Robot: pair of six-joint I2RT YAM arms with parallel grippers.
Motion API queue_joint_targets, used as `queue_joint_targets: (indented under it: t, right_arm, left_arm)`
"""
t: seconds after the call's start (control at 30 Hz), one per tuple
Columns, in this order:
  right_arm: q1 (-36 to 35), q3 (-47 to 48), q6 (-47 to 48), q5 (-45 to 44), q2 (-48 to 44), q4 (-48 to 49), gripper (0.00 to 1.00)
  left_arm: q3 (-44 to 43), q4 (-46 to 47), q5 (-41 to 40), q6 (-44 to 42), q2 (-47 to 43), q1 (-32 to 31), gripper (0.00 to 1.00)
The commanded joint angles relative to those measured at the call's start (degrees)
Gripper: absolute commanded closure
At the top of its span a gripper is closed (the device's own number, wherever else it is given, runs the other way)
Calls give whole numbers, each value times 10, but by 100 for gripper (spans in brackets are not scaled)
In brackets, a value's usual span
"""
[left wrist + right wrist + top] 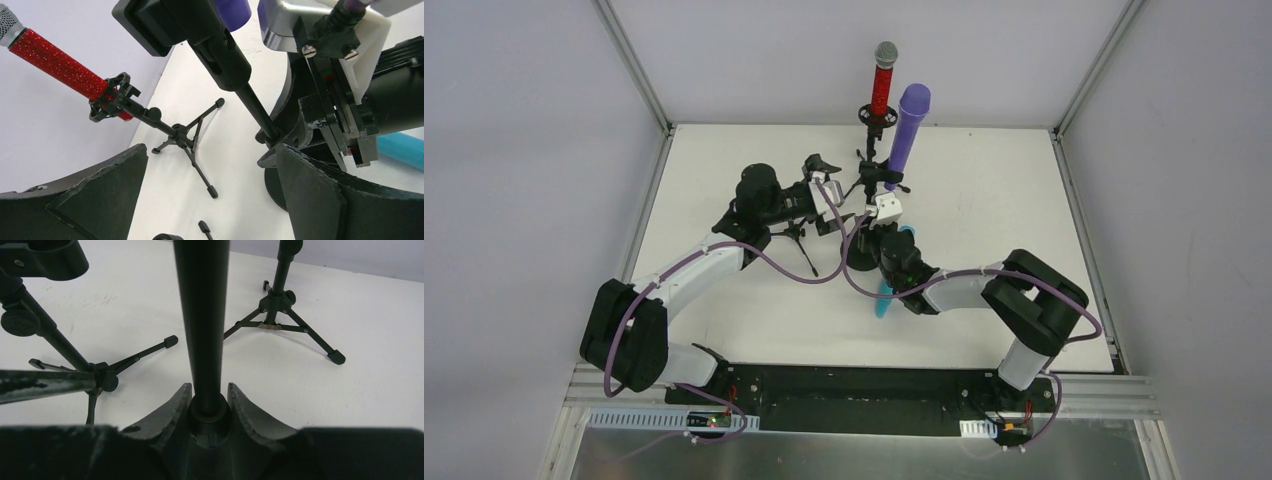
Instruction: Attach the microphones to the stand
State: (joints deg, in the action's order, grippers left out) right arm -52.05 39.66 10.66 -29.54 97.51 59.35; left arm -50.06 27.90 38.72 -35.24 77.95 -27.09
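The right gripper (210, 392) is clamped on the black pole (201, 315) of the middle stand, its two fingers pressed against the collar low on the pole, just above the round base (860, 258); the purple microphone (908, 128) appears to sit tilted in the clip at the top of that same pole, well above the fingers and not touching them; the cyan microphone (884, 300) lies flat on the white table (984, 200) under the right arm's wrist, partly hidden by it, near the gripper but gripped by nothing; the left gripper (211, 148) hangs with its jaws spread wide, holding nothing, just beside the pole and the right fingers; the red microphone (884, 80) sits in the clip of a tripod stand (182, 136) at the table's far edge, well apart from both grippers; a second tripod stand (95, 375) stands near the pole.
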Motion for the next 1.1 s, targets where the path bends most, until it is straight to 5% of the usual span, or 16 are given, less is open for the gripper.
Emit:
queue_joint_targets:
  t: [0.0, 0.37, 1.07]
  right_arm:
    - [-3, 23, 24, -37, 6, 47, 100]
    - [-1, 68, 88, -76, 42, 53, 100]
    - [88, 165, 28, -3, 69, -22, 100]
  left_arm:
    - [-8, 10, 0, -10, -22, 6, 1]
    - [-8, 12, -4, -10, -26, 6, 1]
    - [-8, 13, 5, -6, -24, 6, 1]
